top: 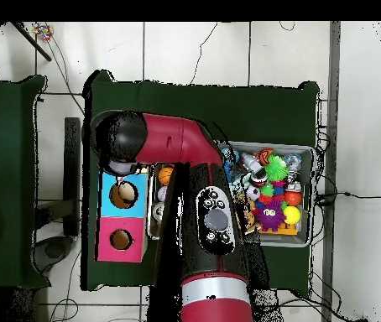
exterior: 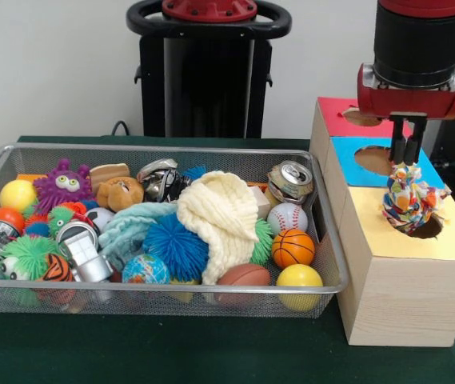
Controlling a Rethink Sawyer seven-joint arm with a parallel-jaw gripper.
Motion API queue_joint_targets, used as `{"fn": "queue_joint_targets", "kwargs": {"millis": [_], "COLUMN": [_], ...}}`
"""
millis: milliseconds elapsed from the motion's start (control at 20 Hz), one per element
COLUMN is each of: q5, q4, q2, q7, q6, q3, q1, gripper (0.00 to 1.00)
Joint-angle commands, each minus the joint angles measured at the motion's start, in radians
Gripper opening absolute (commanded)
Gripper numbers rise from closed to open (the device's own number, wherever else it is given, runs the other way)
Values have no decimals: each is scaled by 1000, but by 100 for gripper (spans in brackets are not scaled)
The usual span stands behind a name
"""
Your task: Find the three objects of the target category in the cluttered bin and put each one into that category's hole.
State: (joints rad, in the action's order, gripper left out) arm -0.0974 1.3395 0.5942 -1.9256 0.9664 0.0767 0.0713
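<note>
While a multicoloured knotted rope toy (exterior: 407, 202) sits in the mouth of the round hole in the yellow top (exterior: 419, 232) of a wooden sorting box (exterior: 395, 296) at the right of the front view, the robot's gripper (exterior: 405, 160) hangs directly above it, its two dark fingers close together with their tips at the toy's upper end; whether they pinch the toy or only touch it cannot be told. Behind the yellow section, toward the upper right of the frame, lie a blue section (exterior: 371, 160) and a red section (exterior: 343, 116), each with its own round hole. Left of the box, a wire mesh bin (exterior: 3, 160) fills the lower left and centre of the frame on a dark green table (exterior: 171, 352). Inside it, a cream knitted cloth (exterior: 223, 212) drapes over a blue spiky ball (exterior: 175, 244); a baseball (exterior: 287, 218), a small basketball (exterior: 293, 248), a yellow ball (exterior: 299, 278) and a brown football (exterior: 243, 276) crowd the bin's right end, with a dented can (exterior: 291, 180) just behind them. A purple fuzzy creature (exterior: 63, 186) sits at upper left of the bin. From overhead, the red arm (top: 177, 142) covers the box's upper end.
</note>
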Motion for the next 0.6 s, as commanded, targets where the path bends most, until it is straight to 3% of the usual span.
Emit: {"fn": "queue_joint_targets", "kwargs": {"millis": [50, 250, 600], "q5": [-28, 0, 53], "q4": [118, 87, 48], "q2": [-43, -55, -77], "q7": [-73, -98, -134], "q6": [-113, -119, -10], "q3": [82, 53, -23], "q1": [22, -1, -40], "gripper": [0, 0, 0]}}
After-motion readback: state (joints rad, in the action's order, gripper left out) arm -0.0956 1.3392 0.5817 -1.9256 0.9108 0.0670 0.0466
